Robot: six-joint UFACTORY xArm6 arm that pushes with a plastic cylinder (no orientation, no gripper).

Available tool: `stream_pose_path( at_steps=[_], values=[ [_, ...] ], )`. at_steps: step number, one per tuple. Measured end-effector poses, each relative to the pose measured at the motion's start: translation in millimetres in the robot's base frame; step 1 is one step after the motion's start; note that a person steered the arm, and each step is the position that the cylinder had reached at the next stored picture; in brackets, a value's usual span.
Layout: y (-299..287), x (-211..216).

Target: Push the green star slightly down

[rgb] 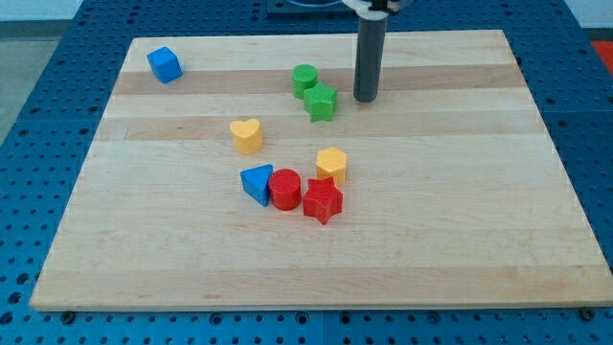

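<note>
Wooden board [460, 240], upright rod, my tip [365, 99] (no jaws) just right of green star [321, 103]

Around me lies a pale wooden board [316, 259] — streaked in lighter and darker planks — resting on a blue perforated surface [38, 105] that frames it on every side, evenly lit.

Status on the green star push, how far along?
Done: my tip has reached the green star and sits just to its right in the view, with a small gap. In hand: nothing is being pushed; the star touches the green cylinder at its upper left. Left: move the tip above the star, then push down.
</note>
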State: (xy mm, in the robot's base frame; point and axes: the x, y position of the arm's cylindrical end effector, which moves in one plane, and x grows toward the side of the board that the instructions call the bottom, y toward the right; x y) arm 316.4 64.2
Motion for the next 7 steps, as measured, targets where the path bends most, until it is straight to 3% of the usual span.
stream_pose_path(
  at_steps=[1, 2, 5, 6, 7],
  values=[
    [-10.0, -95.4],
    [-53.9, -114.1],
    [-68.9, -90.2],
    [-61.7, -36.9],
    [-15.7, 85.6]
  ],
)
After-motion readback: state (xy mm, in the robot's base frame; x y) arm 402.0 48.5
